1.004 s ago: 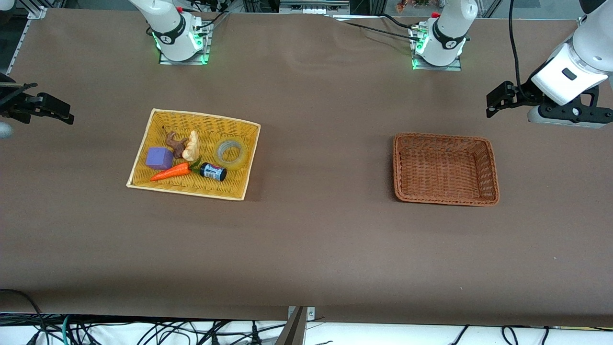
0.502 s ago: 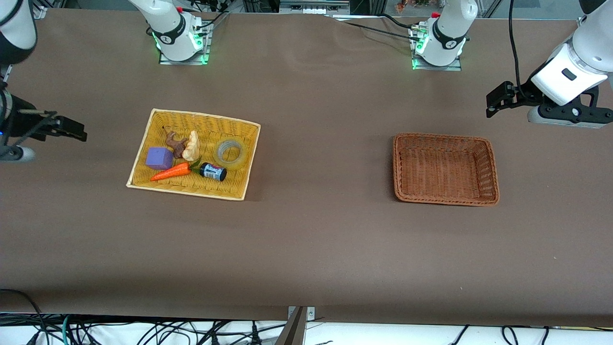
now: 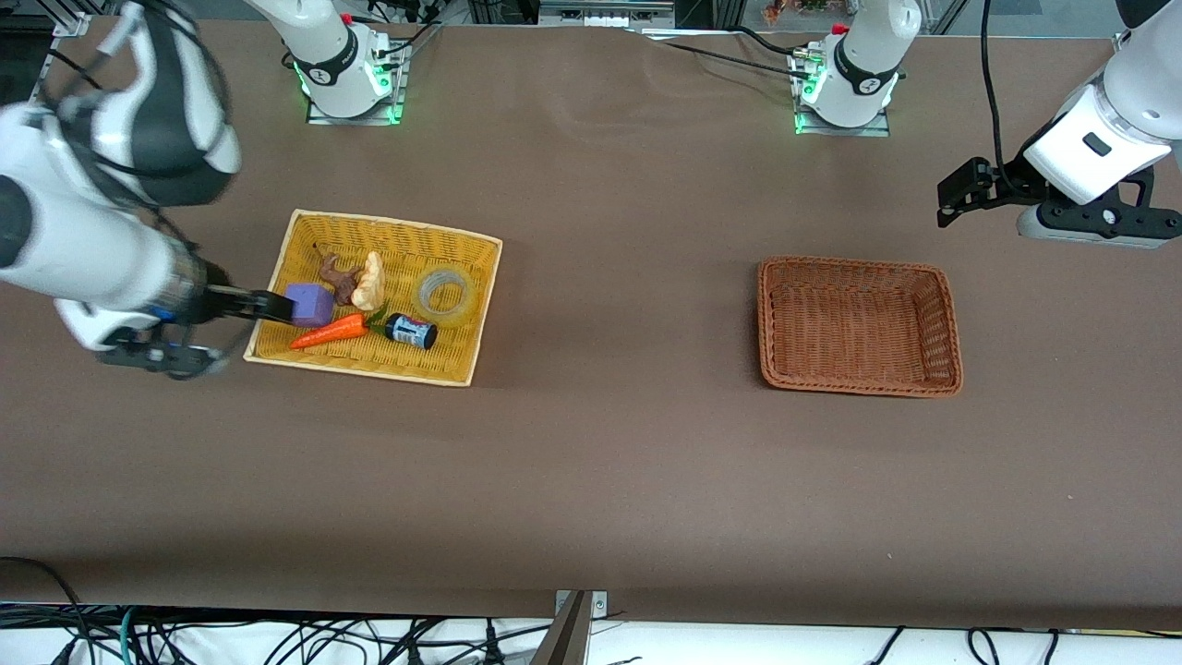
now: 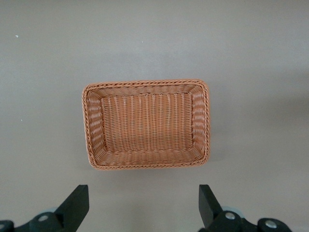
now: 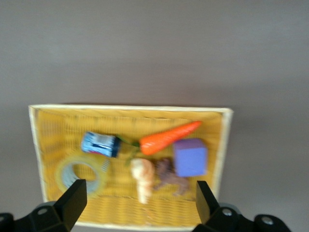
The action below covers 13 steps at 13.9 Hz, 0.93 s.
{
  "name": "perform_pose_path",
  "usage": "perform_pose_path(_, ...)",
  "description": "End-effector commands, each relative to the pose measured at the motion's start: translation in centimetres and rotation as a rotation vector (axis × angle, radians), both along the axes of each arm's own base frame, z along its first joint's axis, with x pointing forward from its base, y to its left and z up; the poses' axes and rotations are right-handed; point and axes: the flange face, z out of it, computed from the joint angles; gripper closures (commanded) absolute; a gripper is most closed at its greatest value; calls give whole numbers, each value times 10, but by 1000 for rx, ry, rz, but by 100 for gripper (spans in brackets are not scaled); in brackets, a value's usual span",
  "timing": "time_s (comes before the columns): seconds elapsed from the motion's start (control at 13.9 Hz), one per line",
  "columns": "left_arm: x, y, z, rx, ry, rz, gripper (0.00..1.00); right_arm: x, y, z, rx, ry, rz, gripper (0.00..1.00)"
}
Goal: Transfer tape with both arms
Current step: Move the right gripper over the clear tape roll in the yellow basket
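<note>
The glossy ring of tape (image 3: 446,294) lies in the woven yellow basket (image 3: 480,305). The right claw (image 5: 140,203) hangs wide above that basket's edge. The left claw (image 4: 144,205) waits wide over bare counter (image 3: 591,480) beside the brown wicker basket (image 3: 951,323).

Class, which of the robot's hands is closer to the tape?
The right hand, open at the yellow basket's edge beside the purple cube. The left hand waits open near the brown basket.

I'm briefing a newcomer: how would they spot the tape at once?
Find the yellow basket toward the right arm's end of the table. The tape lies in it, at the end toward the brown basket. It is the only translucent ring, beside the blue-labelled bottle.
</note>
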Motion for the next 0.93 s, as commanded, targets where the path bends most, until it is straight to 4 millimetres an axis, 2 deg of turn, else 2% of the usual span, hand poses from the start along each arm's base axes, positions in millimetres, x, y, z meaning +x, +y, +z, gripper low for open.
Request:
perform_pose_path(0.0, 3, -1, 6, 27, 2, 3, 0, -4, 24, -16, 2, -20, -36, 0)
perform_pose_path(0.14, 3, -1, 6, 27, 2, 3, 0, -8, 43, -34, -3, -19, -63, 0)
perform_pose_path(0.29, 3, -1, 6, 27, 2, 3, 0, -20, 67, -62, -5, -23, -65, 0)
perform_pose_path(0.5, 3, -1, 6, 27, 2, 3, 0, -45, 86, -110, 2, -38, -81, 0)
perform_pose_path(0.86, 3, -1, 6, 27, 2, 1, 0, -71, 84, -151, -1, -33, -93, 0)
